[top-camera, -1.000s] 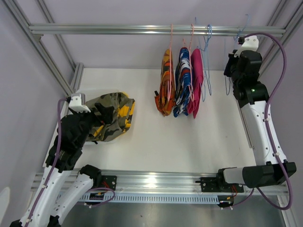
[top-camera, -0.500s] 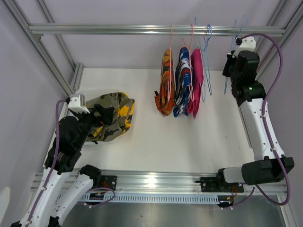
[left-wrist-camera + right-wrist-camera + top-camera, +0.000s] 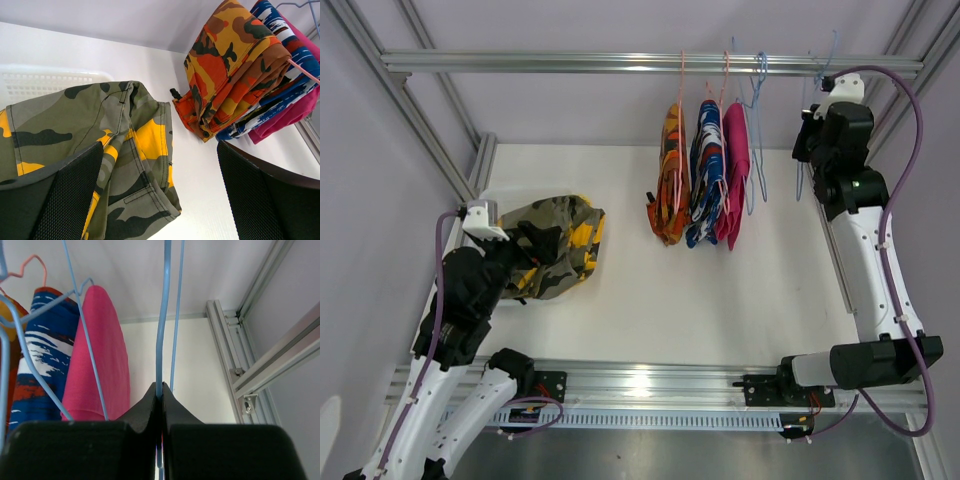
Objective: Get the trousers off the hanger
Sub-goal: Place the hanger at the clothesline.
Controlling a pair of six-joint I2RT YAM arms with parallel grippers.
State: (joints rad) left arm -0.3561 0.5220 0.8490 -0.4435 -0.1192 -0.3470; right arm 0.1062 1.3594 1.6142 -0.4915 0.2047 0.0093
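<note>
Olive-yellow camouflage trousers (image 3: 565, 250) (image 3: 120, 145) lie crumpled over a white basket (image 3: 45, 82) at the left. My left gripper (image 3: 542, 243) (image 3: 162, 200) hovers just above them, open, with nothing between its fingers (image 3: 67, 200). Orange patterned trousers (image 3: 672, 185) (image 3: 230, 70), blue-red-white trousers (image 3: 706, 180) (image 3: 42, 350) and magenta trousers (image 3: 735, 180) (image 3: 102, 355) hang on hangers from the top rail (image 3: 620, 63). My right gripper (image 3: 817, 130) (image 3: 161, 392) is high at the right end of the rail, shut on the wire of an empty blue hanger (image 3: 163, 315).
Two more empty blue hangers (image 3: 757, 120) hang just right of the magenta trousers. Aluminium frame posts (image 3: 260, 365) run close behind and beside the right arm. A slanted frame bar (image 3: 410, 110) runs along the table's left edge.
The right gripper and its blue hanger swayed slightly left, then back right, near the rail. The left arm has not moved.
</note>
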